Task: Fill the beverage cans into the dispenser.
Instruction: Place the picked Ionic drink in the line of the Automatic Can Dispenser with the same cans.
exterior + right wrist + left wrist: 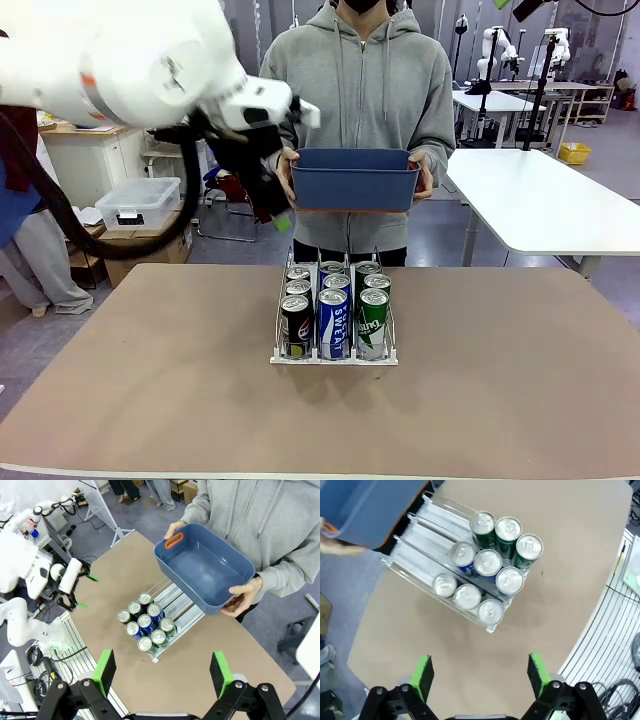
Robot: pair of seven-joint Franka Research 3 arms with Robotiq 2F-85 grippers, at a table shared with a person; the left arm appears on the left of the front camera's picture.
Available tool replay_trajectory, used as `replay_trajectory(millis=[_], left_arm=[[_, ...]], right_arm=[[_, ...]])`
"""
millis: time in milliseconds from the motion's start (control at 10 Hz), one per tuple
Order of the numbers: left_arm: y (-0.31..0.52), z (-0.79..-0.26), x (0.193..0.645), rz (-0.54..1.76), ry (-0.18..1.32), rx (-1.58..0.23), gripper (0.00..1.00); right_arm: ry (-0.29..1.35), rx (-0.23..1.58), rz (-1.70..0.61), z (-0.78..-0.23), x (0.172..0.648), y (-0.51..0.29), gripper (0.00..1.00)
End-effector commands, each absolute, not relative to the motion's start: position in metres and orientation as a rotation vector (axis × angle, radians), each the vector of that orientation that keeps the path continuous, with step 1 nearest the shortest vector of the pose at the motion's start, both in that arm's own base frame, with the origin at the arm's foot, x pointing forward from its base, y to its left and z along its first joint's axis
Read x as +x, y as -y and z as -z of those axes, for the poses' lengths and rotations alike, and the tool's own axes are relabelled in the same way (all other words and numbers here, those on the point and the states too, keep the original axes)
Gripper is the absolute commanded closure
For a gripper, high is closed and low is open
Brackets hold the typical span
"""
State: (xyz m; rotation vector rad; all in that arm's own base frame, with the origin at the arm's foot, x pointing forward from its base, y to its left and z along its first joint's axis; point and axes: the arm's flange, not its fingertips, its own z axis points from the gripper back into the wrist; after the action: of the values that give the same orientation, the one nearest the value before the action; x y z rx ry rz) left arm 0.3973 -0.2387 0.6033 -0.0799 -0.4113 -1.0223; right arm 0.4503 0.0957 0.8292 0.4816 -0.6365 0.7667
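The counter (520, 380) carries the rack (334, 356) dead centre. A person across it holds up a blue tub (355, 180). Nine cans (333, 322) fill the rack's near end, three per lane. Left end effector (480, 672) hangs wide and empty above; right end effector (162, 670) likewise gapes, holding nothing.

the left arm (130, 60) runs off the front view's top and left edges and hangs just left of the tub. the rear cans (331, 270) sit half hidden behind the front row, labels unreadable.
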Motion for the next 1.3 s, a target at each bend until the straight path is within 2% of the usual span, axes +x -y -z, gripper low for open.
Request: replay_trajectory(millis=[0, 300, 600, 800, 1200], left_arm=[[0.220, -0.645, 0.404, 1.076, 0.443, -0.127, 0.00], [0.179, -0.747, 0.414, 1.046, 0.481, -0.175, 0.00], [0.135, -0.810, 0.400, 1.023, 0.577, -0.254, 0.00], [0.111, -0.825, 0.394, 1.026, 0.610, -0.289, 0.00], [0.080, -0.821, 0.376, 1.046, 0.714, -0.293, 0.00]], right_arm=[[0.633, 0.496, -0.760, -0.828, 0.447, -0.095, 0.00], [0.633, 0.496, -0.760, -0.828, 0.447, -0.095, 0.00], [0.633, 0.496, -0.760, -0.828, 0.447, -0.095, 0.00], [0.633, 0.496, -0.760, -0.828, 0.447, -0.095, 0.00], [0.633, 0.496, -0.760, -0.828, 0.447, -0.095, 0.00]])
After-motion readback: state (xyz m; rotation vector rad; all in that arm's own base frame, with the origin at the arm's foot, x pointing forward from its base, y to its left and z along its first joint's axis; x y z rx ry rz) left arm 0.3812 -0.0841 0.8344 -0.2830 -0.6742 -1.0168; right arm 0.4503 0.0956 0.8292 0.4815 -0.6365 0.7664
